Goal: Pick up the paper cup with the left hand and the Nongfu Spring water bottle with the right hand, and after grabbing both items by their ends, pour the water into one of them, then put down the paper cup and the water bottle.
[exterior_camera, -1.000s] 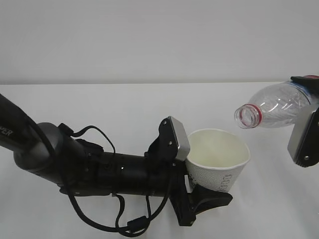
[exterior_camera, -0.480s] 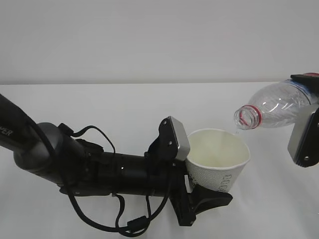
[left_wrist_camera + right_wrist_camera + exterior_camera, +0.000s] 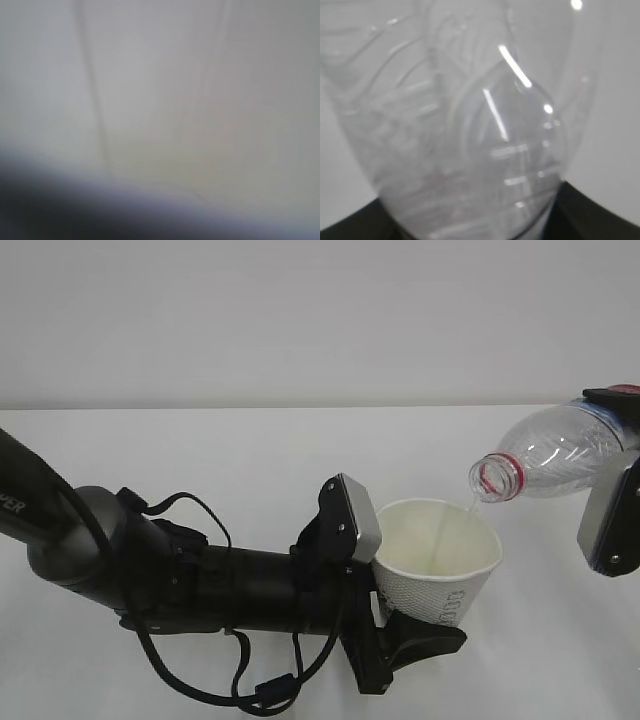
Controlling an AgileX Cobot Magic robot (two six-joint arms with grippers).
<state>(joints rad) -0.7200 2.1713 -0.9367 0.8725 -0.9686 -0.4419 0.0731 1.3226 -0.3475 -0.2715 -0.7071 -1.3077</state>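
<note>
- Two grippers are at work, and we start with the left gripper (image 3: 400, 585): it pinches the cup (image 3: 440, 565) from the side, a grey plate against the left wall near the rim and a black finger (image 3: 425, 638) under the lower right of the cup.
- We see the cup held upright just above the white table (image 3: 250, 460), mouth open upward, with dark printing on its front wall.
- We follow the left arm (image 3: 180, 575) back from the gripper: it lies low and runs to the left edge of the exterior view, with black cables looping beneath it.
- We find the left wrist view filled by a blurred pale surface, too close to tell apart.
- We see the right gripper (image 3: 612, 495) at the right edge of the exterior view, clamped on the base end of the bottle (image 3: 560, 455); only a grey side panel and a dark part above show, so the fingers themselves we cannot make out.
- We see the bottle tilted, neck lower than base, its red-ringed mouth pointing left and sitting above the right rim of the cup, not touching it.
- We see a thin stream of water (image 3: 445, 530) falling from the mouth into the cup.
- We see the clear ribbed bottle (image 3: 470, 130) close up in the right wrist view, filling most of it, with a dark edge of the gripper below.
</note>
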